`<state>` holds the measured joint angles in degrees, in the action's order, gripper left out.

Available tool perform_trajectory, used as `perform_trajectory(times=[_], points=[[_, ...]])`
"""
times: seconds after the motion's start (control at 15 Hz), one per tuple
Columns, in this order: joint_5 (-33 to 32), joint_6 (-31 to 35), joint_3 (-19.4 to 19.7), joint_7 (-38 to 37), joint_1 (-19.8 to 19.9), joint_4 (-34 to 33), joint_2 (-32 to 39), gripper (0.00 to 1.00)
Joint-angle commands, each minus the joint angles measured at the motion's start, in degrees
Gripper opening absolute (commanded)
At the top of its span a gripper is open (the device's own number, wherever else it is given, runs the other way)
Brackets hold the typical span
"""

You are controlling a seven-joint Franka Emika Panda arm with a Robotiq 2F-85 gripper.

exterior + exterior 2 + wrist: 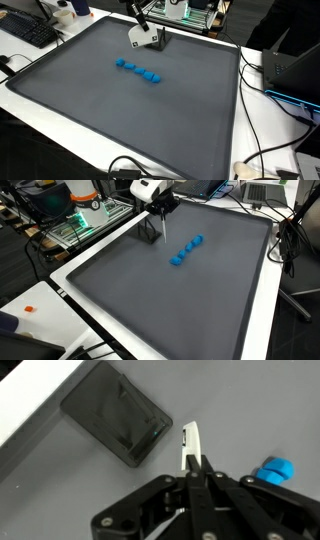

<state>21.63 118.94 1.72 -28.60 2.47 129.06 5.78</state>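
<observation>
**A:** Where does the end effector (190,452) stand?

**B:** Over the far part of the grey mat (120,120) that lies on the counter (40,140), close to the mat's edge. In the wrist view its fingers are closed on a thin pale tool that sticks out beyond them.

**A:** And what is nearest to it?

**B:** A dark stand (115,422), resting on the mat just beyond the fingertips and apart from them.

**A:** Which way does the stand run?

**B:** In the wrist view its long axis goes from upper left to lower right. That is roughly square to the mat's pale edge, with one short end near that edge.

**A:** Anything else?

**B:** A row of blue blocks (140,70) lies mid-mat, well apart from the stand. In an exterior view the line (186,252) slants from lower left to upper right.
</observation>
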Motion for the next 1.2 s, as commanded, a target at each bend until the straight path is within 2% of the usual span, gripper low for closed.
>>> perform_trajectory(times=[0.0,0.47,1.13], points=[[2.9,4.0,0.6,-3.1,-0.2,6.1,-3.4,0.01],[8.3,8.1,0.9,-4.1,0.2,11.8,-5.4,0.01],[10.5,14.0,0.5,-10.8,0.2,19.0,-10.8,0.01]])
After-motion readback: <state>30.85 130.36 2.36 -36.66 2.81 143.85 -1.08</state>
